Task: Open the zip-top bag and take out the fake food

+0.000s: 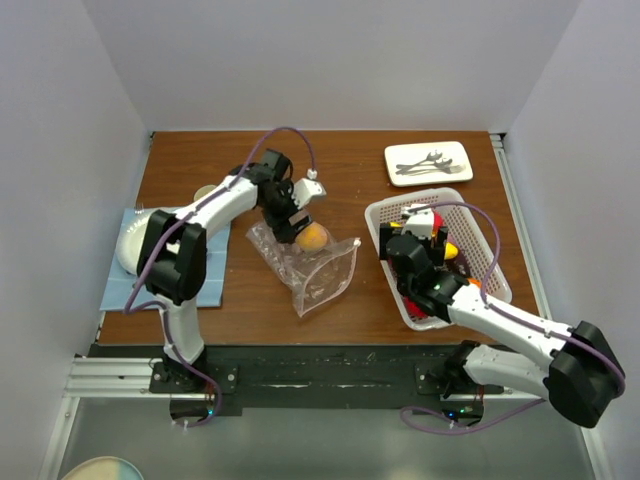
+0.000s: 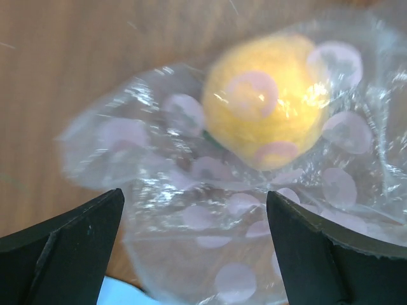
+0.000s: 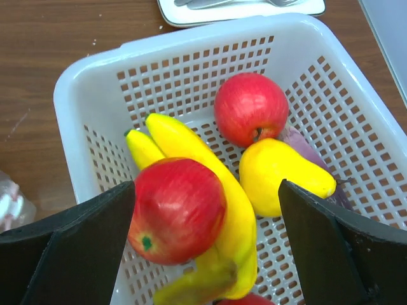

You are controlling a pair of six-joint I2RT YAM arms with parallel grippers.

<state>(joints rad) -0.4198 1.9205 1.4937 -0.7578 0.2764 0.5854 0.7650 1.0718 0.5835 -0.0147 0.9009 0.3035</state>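
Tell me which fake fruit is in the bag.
The orange ball, in the zip-top bag; the apples, banana and pear are in the white basket.

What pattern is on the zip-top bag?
The zip-top bag is clear with pale pinkish dots, best seen in the left wrist view.

Before you stood a brown wooden table (image 1: pixel 340 160), blue cloth (image 1: pixel 118 290) at its left edge, zip-top bag (image 1: pixel 320 275) at centre, white perforated basket (image 1: pixel 420 196) at right, white tray (image 1: pixel 455 155) behind it.

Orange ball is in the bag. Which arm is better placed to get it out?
Left, probably. The left gripper, open, hangs right over the zip-top bag, with the orange ball just ahead of it. The right gripper, also open, is over the white basket of fruit, away from the bag.
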